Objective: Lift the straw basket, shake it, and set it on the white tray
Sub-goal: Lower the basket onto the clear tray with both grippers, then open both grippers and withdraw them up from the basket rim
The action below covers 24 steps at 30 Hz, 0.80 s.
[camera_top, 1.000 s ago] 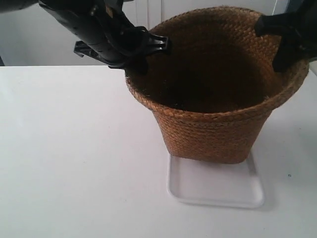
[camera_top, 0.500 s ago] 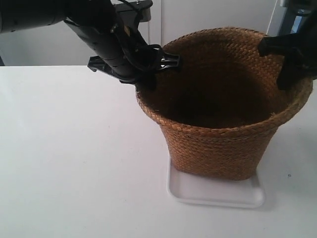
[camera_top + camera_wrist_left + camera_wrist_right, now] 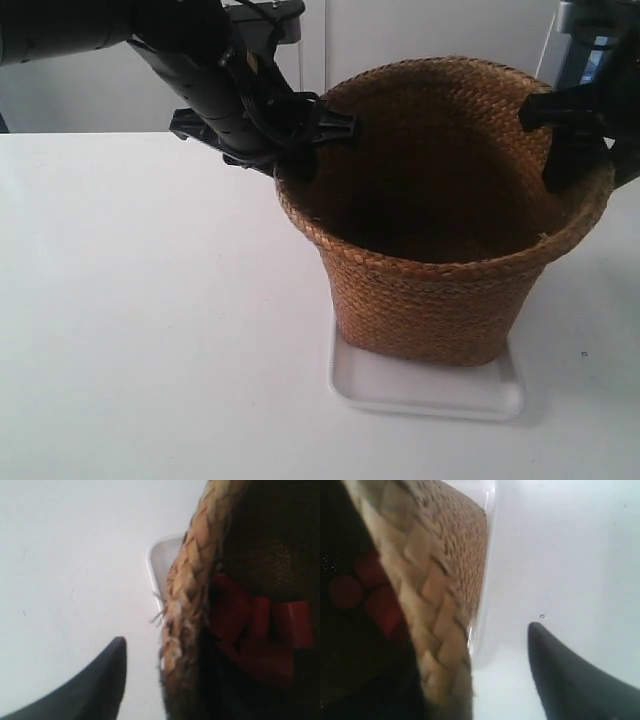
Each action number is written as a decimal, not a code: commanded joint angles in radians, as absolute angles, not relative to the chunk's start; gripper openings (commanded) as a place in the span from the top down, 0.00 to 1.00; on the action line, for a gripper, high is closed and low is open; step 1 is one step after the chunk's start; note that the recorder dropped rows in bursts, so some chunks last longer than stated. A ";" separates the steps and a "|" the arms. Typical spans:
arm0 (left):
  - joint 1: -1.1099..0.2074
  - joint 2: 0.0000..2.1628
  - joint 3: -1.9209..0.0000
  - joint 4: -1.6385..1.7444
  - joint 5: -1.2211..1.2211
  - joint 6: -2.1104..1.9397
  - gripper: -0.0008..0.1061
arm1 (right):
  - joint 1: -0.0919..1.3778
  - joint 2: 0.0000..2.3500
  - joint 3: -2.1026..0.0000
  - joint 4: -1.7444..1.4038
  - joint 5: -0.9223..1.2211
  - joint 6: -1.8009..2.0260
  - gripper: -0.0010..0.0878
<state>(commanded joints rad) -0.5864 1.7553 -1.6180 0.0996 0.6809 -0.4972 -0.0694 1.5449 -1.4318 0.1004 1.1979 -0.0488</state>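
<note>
The straw basket [image 3: 440,290] stands upright with its base on the white tray [image 3: 420,395]. The gripper of the arm at the exterior view's left [image 3: 312,140] straddles the braided rim on that side. Over the opposite rim sits the gripper of the arm at the exterior view's right [image 3: 565,150]. In the left wrist view the outer finger [image 3: 107,675] stands apart from the rim [image 3: 192,595], with table showing between; the inner finger is hidden. The right wrist view shows the same gap between finger [image 3: 555,670] and rim [image 3: 432,625]. Both grippers look open.
Red blocks [image 3: 255,630] lie in the dark bottom of the basket, and also show as red blocks [image 3: 370,590] in the right wrist view. A tray corner [image 3: 160,560] pokes out beside the basket. White table [image 3: 150,330] surrounds the tray; a wall is behind.
The basket came down from a raised, slightly tilted hold and now rests on the tray. Basket and tray have shifted slightly toward the exterior view's left. Both arms followed it down.
</note>
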 joint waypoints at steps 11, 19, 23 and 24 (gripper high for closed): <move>-0.586 1.669 -1.618 0.100 0.683 -0.498 0.30 | -0.069 1.449 -1.499 0.108 1.191 -0.049 0.27; -0.586 1.557 -1.618 0.140 0.752 -0.462 0.30 | -0.069 1.306 -1.501 0.147 1.205 -0.049 0.27; -0.589 1.504 -1.618 0.136 0.787 -0.313 0.37 | -0.069 1.231 -1.498 0.228 1.203 -0.058 0.27; -0.594 1.491 -1.616 0.136 0.796 -0.287 0.40 | -0.069 1.216 -1.495 0.263 1.199 -0.081 0.27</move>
<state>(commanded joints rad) -0.5935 1.4907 -1.6159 0.1358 0.7956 -0.2875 -0.0694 1.2160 -1.4949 0.2631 1.1989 -0.0811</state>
